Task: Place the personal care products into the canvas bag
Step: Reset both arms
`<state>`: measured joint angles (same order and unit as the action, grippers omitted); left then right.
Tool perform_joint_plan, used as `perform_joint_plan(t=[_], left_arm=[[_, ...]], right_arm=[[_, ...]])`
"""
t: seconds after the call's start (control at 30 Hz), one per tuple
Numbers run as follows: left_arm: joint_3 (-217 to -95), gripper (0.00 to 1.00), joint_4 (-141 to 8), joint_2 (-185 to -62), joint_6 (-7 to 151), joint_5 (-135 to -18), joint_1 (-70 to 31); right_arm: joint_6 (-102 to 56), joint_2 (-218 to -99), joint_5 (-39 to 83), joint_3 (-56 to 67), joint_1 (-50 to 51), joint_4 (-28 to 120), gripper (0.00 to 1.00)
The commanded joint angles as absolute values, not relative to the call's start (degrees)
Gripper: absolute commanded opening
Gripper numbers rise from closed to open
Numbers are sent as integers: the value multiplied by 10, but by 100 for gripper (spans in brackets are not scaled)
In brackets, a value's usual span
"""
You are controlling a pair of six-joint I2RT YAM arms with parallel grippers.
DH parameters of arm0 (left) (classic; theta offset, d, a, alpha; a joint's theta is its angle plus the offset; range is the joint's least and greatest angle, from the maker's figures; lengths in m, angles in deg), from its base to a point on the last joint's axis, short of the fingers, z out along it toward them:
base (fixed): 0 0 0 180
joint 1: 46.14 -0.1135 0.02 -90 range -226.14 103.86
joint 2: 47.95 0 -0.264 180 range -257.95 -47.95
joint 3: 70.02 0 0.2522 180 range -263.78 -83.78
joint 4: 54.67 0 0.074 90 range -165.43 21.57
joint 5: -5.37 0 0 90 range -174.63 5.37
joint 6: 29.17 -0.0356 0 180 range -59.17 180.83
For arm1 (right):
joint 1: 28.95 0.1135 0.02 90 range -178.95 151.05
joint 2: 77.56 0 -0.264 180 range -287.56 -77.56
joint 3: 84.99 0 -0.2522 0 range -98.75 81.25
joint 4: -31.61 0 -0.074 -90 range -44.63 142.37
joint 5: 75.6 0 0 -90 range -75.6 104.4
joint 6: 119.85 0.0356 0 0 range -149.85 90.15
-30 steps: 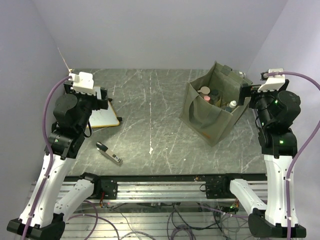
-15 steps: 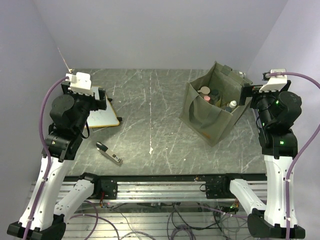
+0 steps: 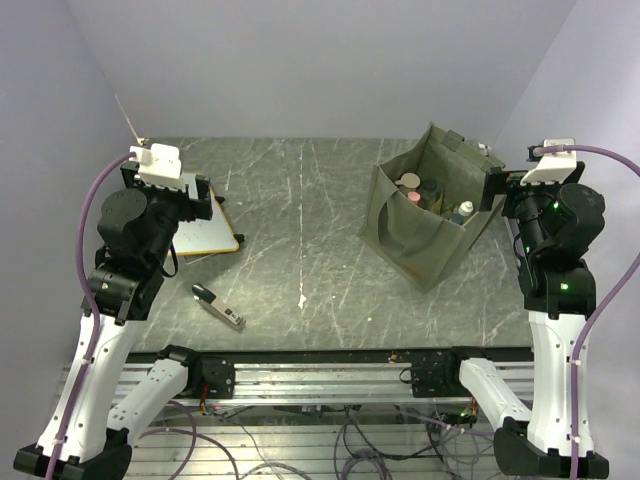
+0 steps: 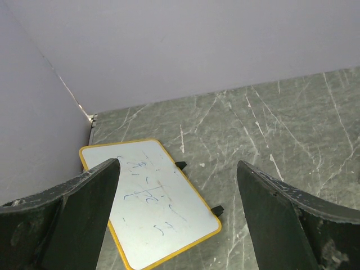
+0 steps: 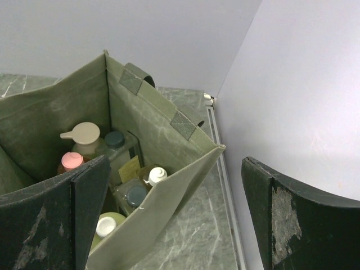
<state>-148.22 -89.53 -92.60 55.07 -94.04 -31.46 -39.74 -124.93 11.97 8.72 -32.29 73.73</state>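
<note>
The olive-green canvas bag stands open at the back right of the table. Several personal care products stand inside it. The right wrist view shows the bag with a beige-capped bottle, a pink-capped one, white-capped ones and dark-capped ones among them. My right gripper is open and empty, raised just right of the bag's right wall. My left gripper is open and empty, raised above the white board at the far left.
A flat white board with a yellow edge lies at the left, and shows in the left wrist view. A slim black-and-silver gadget lies near the front left. Lilac walls close the back and sides.
My left arm has drawn back slightly to the left and up. My right arm has shifted a little to the right. The bag and its contents have not moved.
</note>
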Motion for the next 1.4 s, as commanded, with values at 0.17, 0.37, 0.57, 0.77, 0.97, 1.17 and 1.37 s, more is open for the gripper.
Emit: perform_joint_plan(t=[0.17, 0.37, 0.57, 0.77, 0.97, 1.17, 1.37], left_arm=[[-1505, 96, -902, -930, 555, -938, -321], [-1506, 96, -904, -935, 559, -919, -321], [-1504, 96, -905, -927, 560, -924, -323], [-1494, 96, -900, -931, 562, -917, -323], [-1493, 96, -901, -931, 563, -926, -325], [-1493, 96, -898, -931, 565, -932, -330], [-1489, 96, -892, -934, 567, -934, -330]], right_arm=[[-398, -1250, 116, 67, -327, 742, 100], [-399, -1240, 123, 73, -328, 743, 100], [-404, -1222, 106, 82, -327, 740, 100], [-396, -1222, 114, 110, -332, 731, 100], [-387, -1234, 119, 114, -337, 722, 100], [-383, -1241, 118, 110, -337, 723, 100], [-386, -1241, 109, 114, -338, 722, 100]])
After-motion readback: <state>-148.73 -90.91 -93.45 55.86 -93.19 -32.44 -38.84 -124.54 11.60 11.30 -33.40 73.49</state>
